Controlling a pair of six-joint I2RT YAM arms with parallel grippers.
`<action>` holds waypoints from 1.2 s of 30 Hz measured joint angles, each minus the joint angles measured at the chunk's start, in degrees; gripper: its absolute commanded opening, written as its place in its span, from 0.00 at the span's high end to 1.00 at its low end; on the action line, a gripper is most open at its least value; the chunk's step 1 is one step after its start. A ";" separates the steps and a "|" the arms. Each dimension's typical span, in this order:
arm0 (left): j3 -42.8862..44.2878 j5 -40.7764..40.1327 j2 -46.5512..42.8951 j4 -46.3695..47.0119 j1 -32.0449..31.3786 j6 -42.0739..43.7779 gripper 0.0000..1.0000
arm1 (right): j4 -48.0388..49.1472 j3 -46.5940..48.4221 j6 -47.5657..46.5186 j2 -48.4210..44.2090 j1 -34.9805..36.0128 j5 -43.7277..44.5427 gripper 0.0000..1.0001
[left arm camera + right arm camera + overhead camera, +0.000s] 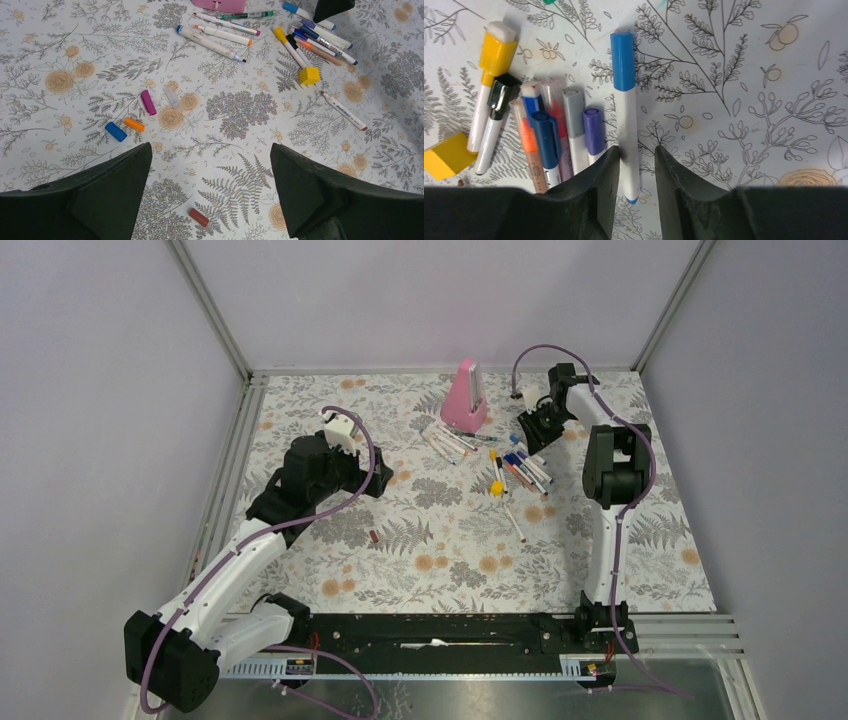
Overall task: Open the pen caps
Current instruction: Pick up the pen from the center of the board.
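Observation:
My right gripper (637, 148) is low over the table and straddles a white pen barrel (628, 120) with a blue cap (622, 60) on its far end. The left finger touches the barrel and a small gap shows at the right finger. Several capped pens (564, 135) lie just to its left. My left gripper (210, 145) is wide open and empty above the mat. Loose caps lie below it: purple (148, 102), clear (172, 96), orange (134, 124), blue (116, 131) and dark red (198, 217). A yellow cube (309, 75) lies by the pen pile (320, 42).
A tall pink wedge-shaped object (465, 397) stands at the back middle, with more pens (448, 440) in front of it. One lone pen (514, 521) lies toward the centre. The dark red cap (373, 536) is near the left arm. Metal frame rails border the floral mat (450, 560).

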 measured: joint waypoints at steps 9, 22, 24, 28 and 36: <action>-0.02 0.00 0.00 0.00 0.00 0.00 0.01 | 2.49 -1.09 -0.04 -0.57 1.07 6.05 0.58; -0.02 0.52 0.00 0.15 0.00 0.02 0.01 | 7.02 -4.48 0.07 -2.34 2.03 9.70 1.00; -0.02 0.96 0.07 0.44 0.00 0.17 0.01 | 8.48 -5.99 0.13 -3.19 2.10 10.03 1.00; -0.15 2.01 0.50 0.94 0.00 0.37 0.01 | 11.89 -9.44 0.15 -5.18 2.08 10.38 1.00; -1.11 4.04 1.16 1.51 0.00 0.44 0.01 | 14.67 -17.81 1.55 -11.32 0.90 9.84 1.00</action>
